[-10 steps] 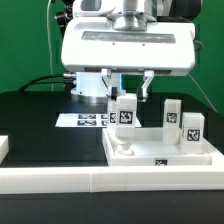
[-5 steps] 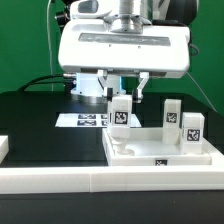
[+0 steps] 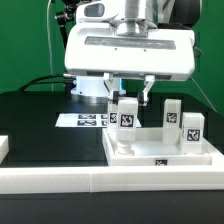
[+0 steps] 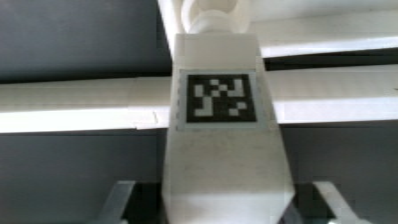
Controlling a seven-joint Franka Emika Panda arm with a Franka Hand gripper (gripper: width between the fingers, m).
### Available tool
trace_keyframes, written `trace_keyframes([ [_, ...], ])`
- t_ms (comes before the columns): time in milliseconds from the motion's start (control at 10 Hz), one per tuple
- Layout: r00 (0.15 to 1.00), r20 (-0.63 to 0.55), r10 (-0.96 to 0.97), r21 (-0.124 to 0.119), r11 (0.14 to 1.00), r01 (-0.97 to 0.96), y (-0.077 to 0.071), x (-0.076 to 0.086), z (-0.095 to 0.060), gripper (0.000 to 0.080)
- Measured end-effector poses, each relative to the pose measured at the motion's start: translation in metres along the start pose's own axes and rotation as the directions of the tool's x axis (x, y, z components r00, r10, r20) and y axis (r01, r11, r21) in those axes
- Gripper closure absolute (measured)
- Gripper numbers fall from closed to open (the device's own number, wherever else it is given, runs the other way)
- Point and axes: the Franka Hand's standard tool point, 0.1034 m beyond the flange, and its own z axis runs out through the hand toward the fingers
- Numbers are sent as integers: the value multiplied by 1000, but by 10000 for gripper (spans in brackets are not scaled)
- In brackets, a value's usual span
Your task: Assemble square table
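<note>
- The gripper [image 3: 128, 92] grasps one leg [image 3: 126, 112] over the square table slab [image 3: 150, 152], near its front corner
- Three legs [image 3: 171, 117] already stand on it; only the held one remains

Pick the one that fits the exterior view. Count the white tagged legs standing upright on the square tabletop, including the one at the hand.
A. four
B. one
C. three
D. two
A: four legs stand on the tabletop: one leg between the fingers of the hand, which is closed on it, one leg just behind it, and two legs standing free toward the exterior view's right.
</note>
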Motion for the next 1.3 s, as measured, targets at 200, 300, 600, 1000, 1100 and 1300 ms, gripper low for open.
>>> trace_keyframes([
  [200,1000,4,-2,-1,1000,2,0,-2,2,511],
  [300,1000,4,-2,-1,1000,2,-1,-2,2,511],
  [600,1000,4,-2,-1,1000,2,-1,-2,2,511],
  [1000,1000,-2,-12,-1,1000,12,-5,-6,3,511],
  [1100,1000,-2,-12,-1,1000,12,-5,-6,3,511],
  [1300,1000,-5,-13,-2,1000,13,-5,-6,3,511],
])
